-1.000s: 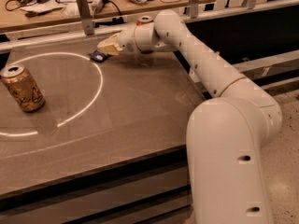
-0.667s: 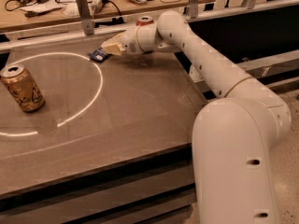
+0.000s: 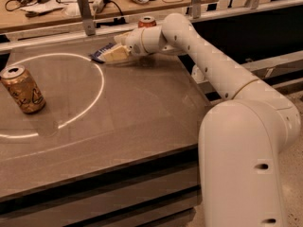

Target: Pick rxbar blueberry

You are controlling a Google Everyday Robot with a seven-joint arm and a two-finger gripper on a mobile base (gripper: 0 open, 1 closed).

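Observation:
The rxbar blueberry (image 3: 98, 54), a small flat dark-blue bar, is at the far middle of the table, just outside the white circle line. My gripper (image 3: 111, 54) reaches in from the right, low over the table, and is open over the bar's right end. The bar's left end sticks out past the cream fingertips (image 3: 116, 56). The rest of the bar is hidden by the fingers.
A gold-brown can (image 3: 22, 89) stands at the left of the table (image 3: 142, 122). A red can (image 3: 147, 21) stands behind my arm at the far edge. A rail with metal posts (image 3: 85, 14) runs along the back, with a cluttered bench behind it.
The gripper and bar have stayed at nearly the same spot. The arm's elbow has shifted slightly right, and the red can now shows behind it.

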